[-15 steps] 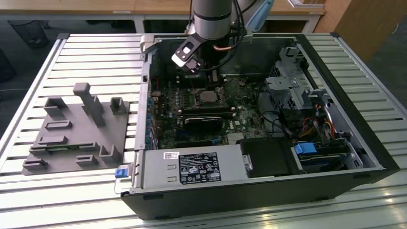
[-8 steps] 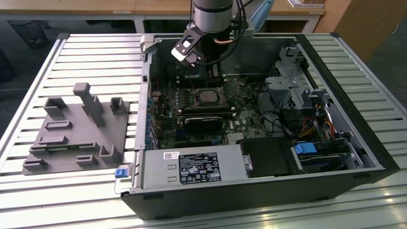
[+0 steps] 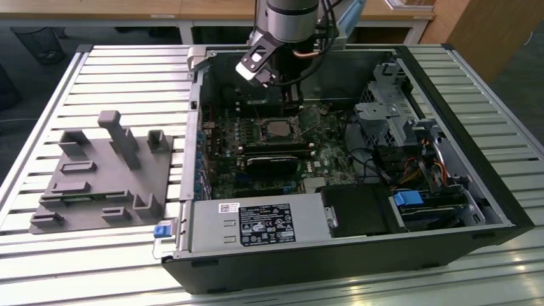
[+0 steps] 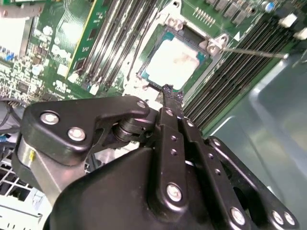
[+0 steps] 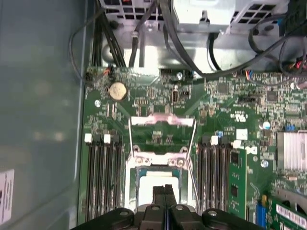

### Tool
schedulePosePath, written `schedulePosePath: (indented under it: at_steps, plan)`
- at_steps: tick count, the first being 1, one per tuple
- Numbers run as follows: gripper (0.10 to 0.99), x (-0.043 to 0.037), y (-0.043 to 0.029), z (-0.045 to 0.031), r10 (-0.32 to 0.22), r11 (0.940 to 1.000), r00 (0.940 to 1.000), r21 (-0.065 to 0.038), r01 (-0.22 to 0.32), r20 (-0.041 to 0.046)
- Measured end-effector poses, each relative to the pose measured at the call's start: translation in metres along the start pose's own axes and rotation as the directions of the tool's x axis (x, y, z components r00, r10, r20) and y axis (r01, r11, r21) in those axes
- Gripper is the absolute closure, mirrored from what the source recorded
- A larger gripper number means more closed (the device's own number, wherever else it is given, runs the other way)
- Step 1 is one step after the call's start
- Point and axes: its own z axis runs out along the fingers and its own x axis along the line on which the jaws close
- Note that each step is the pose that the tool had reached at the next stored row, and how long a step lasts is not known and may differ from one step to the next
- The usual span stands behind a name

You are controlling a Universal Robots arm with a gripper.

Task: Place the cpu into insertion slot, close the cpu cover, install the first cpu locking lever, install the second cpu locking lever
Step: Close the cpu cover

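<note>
The cpu (image 5: 145,189), pale with a grey metal top, lies flat in the insertion slot (image 5: 130,178) on the green board; it is also in the second wrist view as the cpu (image 4: 175,62) and the exterior view as the cpu (image 3: 276,129). The cpu cover (image 5: 162,120), a thin silver frame with a window, stands tilted back, open, at the socket's far side. A thin locking lever (image 4: 254,52) sticks out free from a socket corner; another rod (image 5: 193,170) runs beside the socket. My gripper (image 5: 165,188) hovers right over the chip's near edge, fingers pressed together, nothing between them. It shows as gripper (image 4: 168,91) and gripper (image 3: 293,109).
Rows of memory slots (image 5: 103,177) flank the socket on both sides. An upright memory module (image 3: 272,167) sits in front of it. The case wall (image 5: 43,120) is close on one side; cables and a drive cage (image 3: 386,115) crowd the exterior view's right. A grey fixture (image 3: 102,172) lies outside the case.
</note>
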Motion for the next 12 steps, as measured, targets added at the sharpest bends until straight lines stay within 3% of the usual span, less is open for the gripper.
schedulePosePath:
  at_steps: [6, 12]
  plan:
    - [0.980, 0.0001, 0.0016, -0.0065, 0.000, 1.0000, 1.0000, 0.000, 0.000, -0.0001]
    - [0.980, 0.0000, 0.0034, -0.0067, 0.000, 1.0000, 1.0000, 0.000, 0.000, -0.0001]
